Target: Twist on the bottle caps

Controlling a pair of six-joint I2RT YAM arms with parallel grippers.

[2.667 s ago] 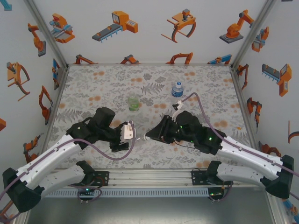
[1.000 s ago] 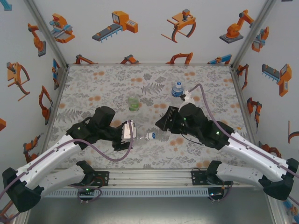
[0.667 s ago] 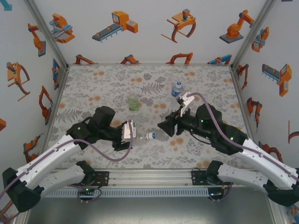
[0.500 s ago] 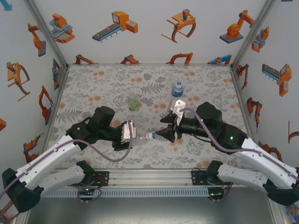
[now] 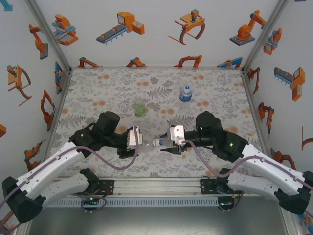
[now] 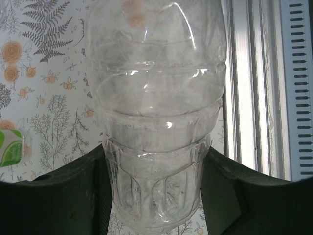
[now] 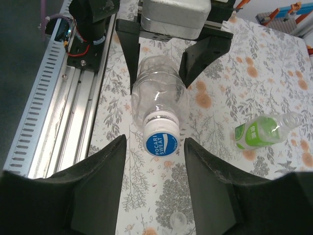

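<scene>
Left gripper [image 5: 137,140] is clamped on the base of the colourless bottle [image 6: 155,122] and holds it on its side, neck toward the right arm. Right gripper [image 7: 154,144] is spread, its jaws either side of the blue cap [image 7: 161,145] on that neck — gaps visible, no contact. Green bottle [image 5: 140,107] and blue-labelled bottle [image 5: 185,93] stand farther back on the table [image 5: 107,83], well apart.

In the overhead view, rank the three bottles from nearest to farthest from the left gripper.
1. Colourless bottle, held by the left gripper.
2. Green bottle, just behind, mid-table.
3. Blue-label bottle, far back, to the right.
</scene>
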